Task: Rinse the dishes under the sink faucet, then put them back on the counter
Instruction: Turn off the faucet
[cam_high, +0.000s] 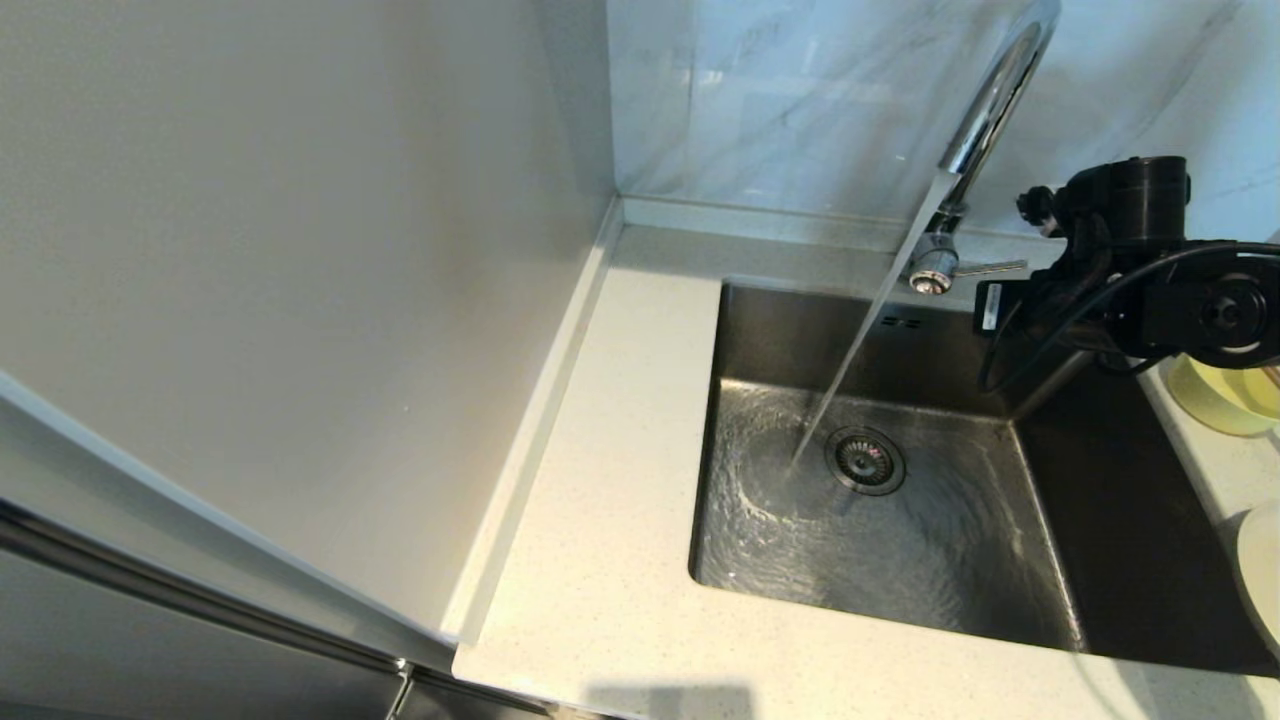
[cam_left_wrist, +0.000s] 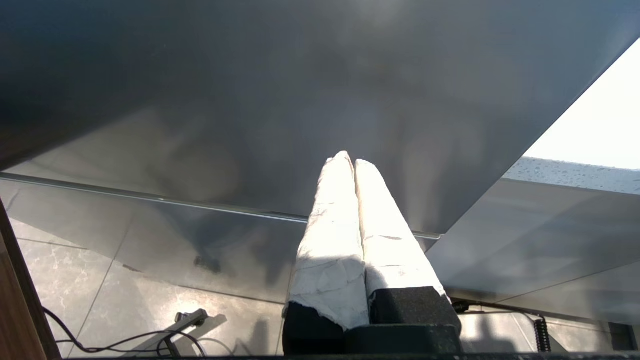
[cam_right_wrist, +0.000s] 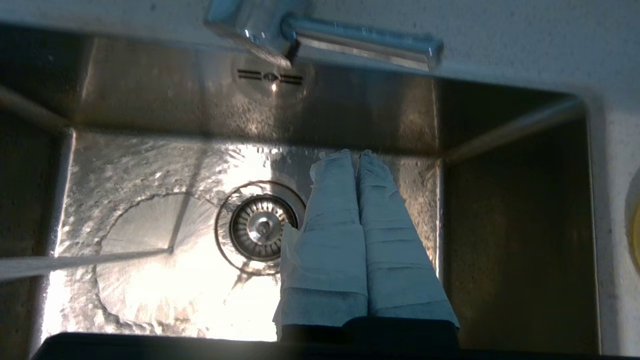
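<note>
Water runs from the chrome gooseneck faucet (cam_high: 990, 100) in a slanted stream onto the floor of the steel sink (cam_high: 900, 540), landing beside the round drain (cam_high: 866, 461). The faucet's thin lever (cam_high: 990, 267) sticks out toward my right arm. My right gripper (cam_right_wrist: 356, 156) hangs shut and empty above the sink's back right part, below the lever (cam_right_wrist: 360, 44). The pale yellow bowl (cam_high: 1225, 397) sits on the counter (cam_high: 620, 500) right of the sink, partly behind my right arm. The white plate (cam_high: 1262, 575) lies nearer, cut off by the frame edge. My left gripper (cam_left_wrist: 349, 159) is parked, shut and empty, left of the counter.
A plain pale wall panel (cam_high: 300, 300) rises along the counter's left side, and a marble-veined panel (cam_high: 800, 100) stands behind the faucet. The left wrist view shows grey cabinet fronts (cam_left_wrist: 250, 100), a tiled floor and cables (cam_left_wrist: 165, 340).
</note>
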